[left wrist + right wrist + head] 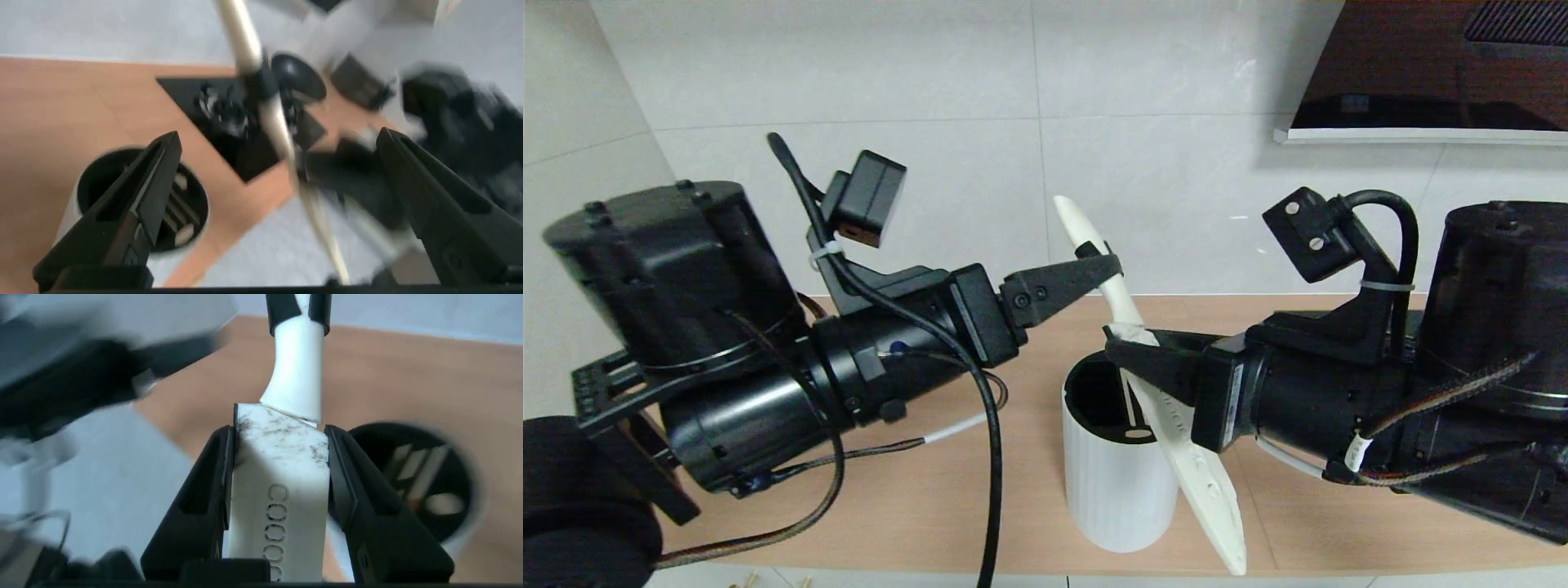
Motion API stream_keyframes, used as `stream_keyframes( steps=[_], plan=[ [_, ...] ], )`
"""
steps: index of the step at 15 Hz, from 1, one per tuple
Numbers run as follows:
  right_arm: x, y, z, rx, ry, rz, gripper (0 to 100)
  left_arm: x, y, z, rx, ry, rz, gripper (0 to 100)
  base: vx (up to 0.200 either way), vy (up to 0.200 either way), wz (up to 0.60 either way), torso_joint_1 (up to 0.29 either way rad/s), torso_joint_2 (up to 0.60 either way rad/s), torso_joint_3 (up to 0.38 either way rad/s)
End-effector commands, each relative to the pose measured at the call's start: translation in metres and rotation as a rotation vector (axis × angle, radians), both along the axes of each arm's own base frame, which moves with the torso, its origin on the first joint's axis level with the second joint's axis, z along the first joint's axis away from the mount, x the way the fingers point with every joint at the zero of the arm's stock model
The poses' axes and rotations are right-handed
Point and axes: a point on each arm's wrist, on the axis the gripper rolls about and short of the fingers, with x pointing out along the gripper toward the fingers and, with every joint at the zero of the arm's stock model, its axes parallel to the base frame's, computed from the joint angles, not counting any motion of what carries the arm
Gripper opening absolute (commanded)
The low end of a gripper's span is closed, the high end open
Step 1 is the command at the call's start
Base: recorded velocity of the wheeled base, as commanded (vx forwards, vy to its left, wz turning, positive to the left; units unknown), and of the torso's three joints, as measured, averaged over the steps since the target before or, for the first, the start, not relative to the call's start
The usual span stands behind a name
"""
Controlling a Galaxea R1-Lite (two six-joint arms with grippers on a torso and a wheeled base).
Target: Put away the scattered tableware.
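On the blade of the white spatula (282, 469), low in the middle of the right wrist view, runs a short row of embossed rounded characters, cut off by the bottom edge.

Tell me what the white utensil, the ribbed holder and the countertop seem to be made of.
The utensil looks plastic: matte cream, moulded holes, dark scuffs. The holder could be plastic or ceramic: matte white, fine vertical ribs, dark inside. The countertop is wood-look, pale grain, smooth; solid wood or laminate, cannot tell.
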Motion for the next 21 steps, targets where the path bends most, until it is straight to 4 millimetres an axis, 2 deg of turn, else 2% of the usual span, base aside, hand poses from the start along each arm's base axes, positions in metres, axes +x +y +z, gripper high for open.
stream_keyframes(
  steps=[1,6,13,19,20,21],
  plan=[
    [-0.004,0.006,-0.007,-0.019,0.013,0.025,0,0.003,-0.011,-0.012,0.025,0.031,-0.014,100,0.0,0.0,0.0,0.0,0.0,0.0],
    [-0.006,0.018,-0.016,-0.062,0.014,-0.037,0,0.007,-0.018,-0.016,0.027,0.035,0.036,100,0.0,0.0,0.0,0.0,0.0,0.0],
    [-0.006,0.018,-0.017,-0.08,-0.011,-0.044,0,0.02,-0.027,-0.022,0.025,0.032,0.113,100,0.0,0.0,0.0,0.0,0.0,0.0],
    [-0.01,0.02,-0.021,-0.095,-0.008,-0.028,0,0.02,-0.027,-0.023,0.026,0.036,0.113,100,0.0,0.0,0.0,0.0,0.0,0.0],
    [-0.01,0.02,-0.021,-0.098,-0.007,-0.026,0,0.02,-0.027,-0.023,0.026,0.036,0.113,0,0.0,0.0,0.0,0.0,0.0,0.0],
    [-0.01,0.021,-0.022,-0.099,-0.006,-0.026,0,0.02,-0.027,-0.023,0.027,0.037,0.113,0,0.0,0.0,0.0,0.0,0.0,0.0]
  ],
)
